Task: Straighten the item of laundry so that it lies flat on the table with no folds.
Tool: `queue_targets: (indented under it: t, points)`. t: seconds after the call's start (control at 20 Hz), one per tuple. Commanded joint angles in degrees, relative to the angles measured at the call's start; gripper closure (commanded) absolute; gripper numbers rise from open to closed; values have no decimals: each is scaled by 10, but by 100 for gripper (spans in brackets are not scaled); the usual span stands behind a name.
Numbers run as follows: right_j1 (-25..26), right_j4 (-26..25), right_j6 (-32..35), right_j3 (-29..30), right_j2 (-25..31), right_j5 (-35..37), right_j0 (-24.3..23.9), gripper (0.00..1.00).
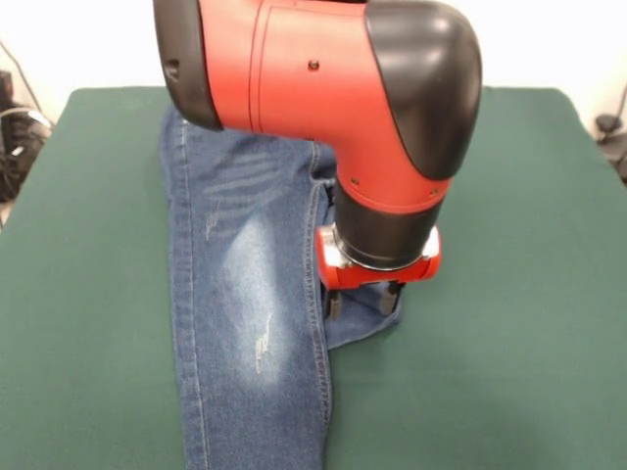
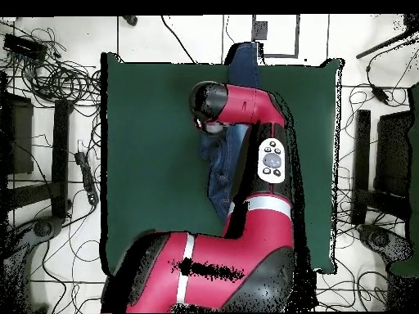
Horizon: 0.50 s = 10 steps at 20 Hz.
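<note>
Green table (image 1: 509, 294), jeans (image 1: 250, 294) long axis running front to back, gripper (image 1: 361, 303) fingers apart, straddling folded leg right below

Red and black arm (image 1: 323, 98) bent at the elbow, wrist pointing straight down. Gripper (image 1: 362, 302) hanging below a red collar, two short dark fingers (image 1: 334, 304) parted, tips low. From above, reaching from the base up the picture, then hooking left.
</note>
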Motion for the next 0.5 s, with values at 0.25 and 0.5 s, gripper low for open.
queue_targets:
  t: [0.25, 0.5]
  points:
    - [1, 56, 86, 80, 72, 24, -2, 0]
    - [4, 57, 82, 81, 66, 15, 0, 0]
